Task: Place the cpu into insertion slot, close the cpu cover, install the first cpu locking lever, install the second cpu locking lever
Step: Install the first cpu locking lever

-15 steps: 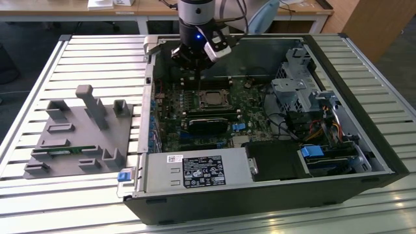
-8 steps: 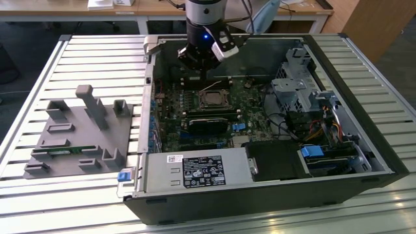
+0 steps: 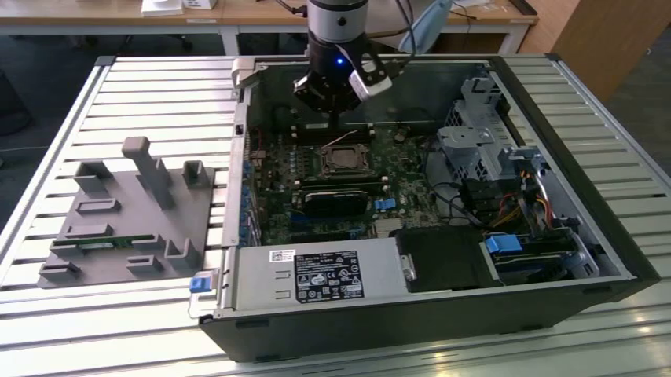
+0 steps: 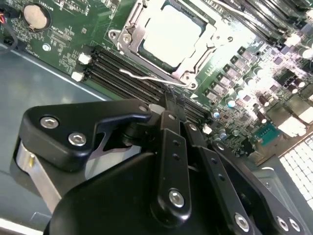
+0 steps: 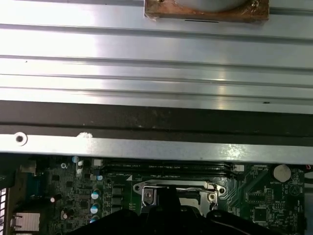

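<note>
Inside the open case (image 3: 545, 259) on the slatted table (image 3: 157, 86), the cpu (image 4: 171, 34) lay seated in the slot (image 4: 115, 35), pale face up. The cover (image 4: 134, 27) looked down around it, so I judged the first two steps done. One wire lever (image 4: 146, 77) stuck up at an angle from the slot's corner, its free end out over the memory slots; it wasn't latched, so the levers were judged outstanding. The gripper (image 3: 333, 114) hung just beyond the slot's far side, close to that lever. It was nearly shut, and nothing showed in its grasp. White sticker (image 3: 325, 275) on the near metal box and the board's fine print were both unreadable.
</note>
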You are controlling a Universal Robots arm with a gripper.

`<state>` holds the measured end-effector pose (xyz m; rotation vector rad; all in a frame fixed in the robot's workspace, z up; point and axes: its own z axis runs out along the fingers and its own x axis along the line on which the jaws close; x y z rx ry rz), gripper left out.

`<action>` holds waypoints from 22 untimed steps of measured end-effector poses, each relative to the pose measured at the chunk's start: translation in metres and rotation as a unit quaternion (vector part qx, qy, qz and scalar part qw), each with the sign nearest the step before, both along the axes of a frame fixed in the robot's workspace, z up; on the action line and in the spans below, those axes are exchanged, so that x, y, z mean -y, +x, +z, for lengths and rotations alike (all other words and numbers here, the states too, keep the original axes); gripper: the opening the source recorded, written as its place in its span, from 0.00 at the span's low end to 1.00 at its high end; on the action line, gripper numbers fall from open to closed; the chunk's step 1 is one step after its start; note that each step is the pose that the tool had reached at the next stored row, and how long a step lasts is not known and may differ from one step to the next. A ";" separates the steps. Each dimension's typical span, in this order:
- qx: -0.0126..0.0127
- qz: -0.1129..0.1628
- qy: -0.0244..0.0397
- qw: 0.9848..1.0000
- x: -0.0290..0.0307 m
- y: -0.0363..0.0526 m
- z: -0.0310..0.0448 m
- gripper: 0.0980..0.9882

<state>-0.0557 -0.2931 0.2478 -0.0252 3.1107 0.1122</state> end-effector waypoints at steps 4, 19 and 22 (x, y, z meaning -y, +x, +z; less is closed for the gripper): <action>0.000 0.000 0.000 1.000 0.0000 0.0000 -0.0012 0.03; 0.000 0.027 0.000 1.000 0.0000 0.0000 -0.0030 0.03; 0.000 0.028 0.000 1.000 0.0000 0.0001 -0.0032 0.03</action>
